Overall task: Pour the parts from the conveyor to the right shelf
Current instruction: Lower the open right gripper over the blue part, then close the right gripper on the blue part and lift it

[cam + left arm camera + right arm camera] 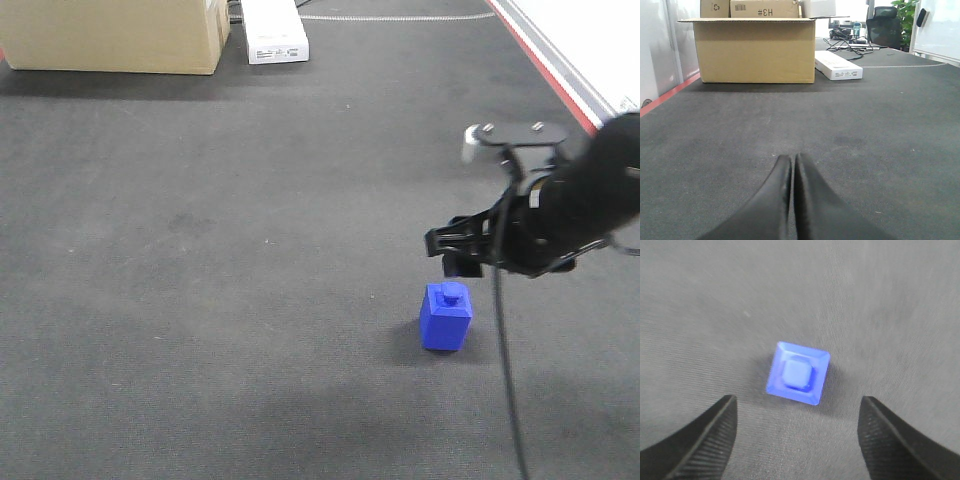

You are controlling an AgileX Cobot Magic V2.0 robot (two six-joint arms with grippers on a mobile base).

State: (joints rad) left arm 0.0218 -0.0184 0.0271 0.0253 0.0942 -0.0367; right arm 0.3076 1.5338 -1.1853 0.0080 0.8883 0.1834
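Fingers of the right gripper are spread wide apart, and nothing is held between them. A blue block is seen from above in the right wrist view, centred in the gap but just ahead of the two tips, touched by neither. The block stands upright on the belt with its round knob on top. In the front view the right gripper hangs just above the block, slightly to its right, and a black cable drops from the arm close beside the block.

Fingers of the left gripper are pressed together, with only a thin seam between them, and nothing is clamped. They are held well above bare belt; the block is not seen in that view.

No object lies between the block and the right gripper. Well beyond the block, to its left in the front view, a cardboard box sits on the belt. A flat white carton lies just beside the box. A red strip marks the belt edge, beyond the block on its right.

The inside of the box is hidden, so its contents cannot be told.
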